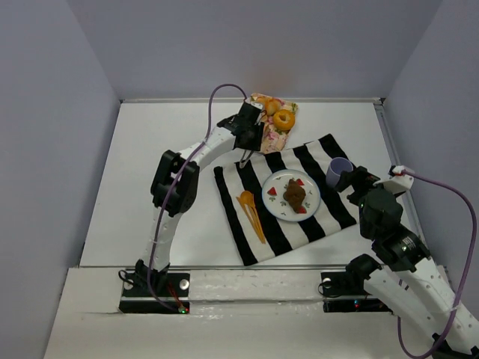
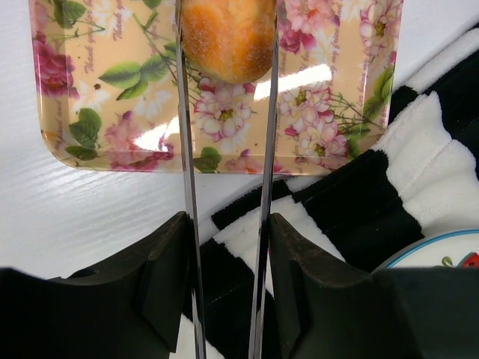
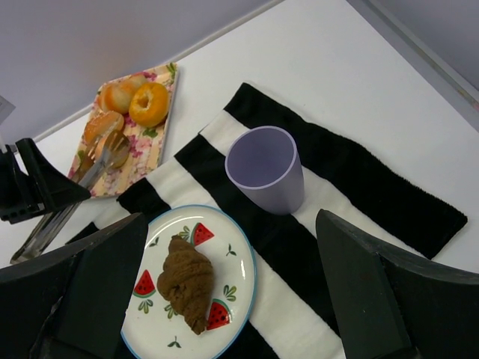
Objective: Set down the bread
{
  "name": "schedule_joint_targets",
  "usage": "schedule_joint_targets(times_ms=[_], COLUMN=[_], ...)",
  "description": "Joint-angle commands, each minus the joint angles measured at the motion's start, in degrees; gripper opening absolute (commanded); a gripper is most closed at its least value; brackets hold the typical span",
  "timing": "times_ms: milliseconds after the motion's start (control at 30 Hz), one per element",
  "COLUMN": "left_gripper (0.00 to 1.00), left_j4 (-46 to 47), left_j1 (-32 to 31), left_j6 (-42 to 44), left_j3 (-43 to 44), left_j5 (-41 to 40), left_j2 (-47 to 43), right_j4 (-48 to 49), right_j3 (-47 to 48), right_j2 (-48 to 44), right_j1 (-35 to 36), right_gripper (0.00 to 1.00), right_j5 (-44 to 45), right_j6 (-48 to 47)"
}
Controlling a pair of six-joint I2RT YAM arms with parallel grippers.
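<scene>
The left arm stretches far across the tabletop (image 1: 150,149), its left tool (image 2: 228,254) pressed onto metal tongs (image 2: 185,149) whose blades flank the golden bun (image 2: 228,37) on the floral tray (image 2: 90,112), while the bent right arm holds its right tool (image 3: 230,224) spread wide near the purple cup.

One bread piece (image 1: 294,194) on plate (image 1: 311,191), cup (image 1: 340,172) right, cutlery (image 1: 251,209) left; tray (image 1: 273,140) behind

White table (image 1: 150,187) enclosed by pale lavender walls (image 1: 254,45).
</scene>
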Motion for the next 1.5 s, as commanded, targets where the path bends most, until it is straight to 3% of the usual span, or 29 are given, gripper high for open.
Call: schedule_joint_targets(times_ms=[0, 267, 500, 767, 1000, 1467], left_gripper=[0.46, 0.47, 0.51, 0.51, 0.59, 0.72], left_j4=[1.15, 8.44, 10.55, 9.76, 10.12, 10.38], left_j1=[-0.39, -5.12, -13.37, -19.11, -20.87, -21.48], left_j6=[0.05, -0.47, -7.5, -16.29, -16.91, -14.72], left_j3=[-0.25, -15.09, -32.04, -43.39, -47.98, -46.14], left_j5=[1.17, 4.51, -2.42, -7.53, -6.31, -3.84], left_j2=[-8.93, -24.75, -34.15, -41.18, -43.22, -43.48], right_j4=[1.53, 1.61, 1.53, 1.79, 1.88, 1.88], right_j3=[-0.56, -0.56, -0.82, -1.09, -1.0, -1.09], right_j2=[-0.68, -1.12, -2.62, -2.36, -1.39, -1.48], right_j1=[-0.04, -0.04, -0.04, -0.04, -0.04, -0.04], right_gripper=[1.0, 1.0, 1.0, 1.0, 1.0, 1.0], right_j5=[2.14, 0.12, -1.9, -3.05, -2.87, -1.99], right_j6=[1.01, 1.62, 2.06, 3.03, 3.38, 3.38])
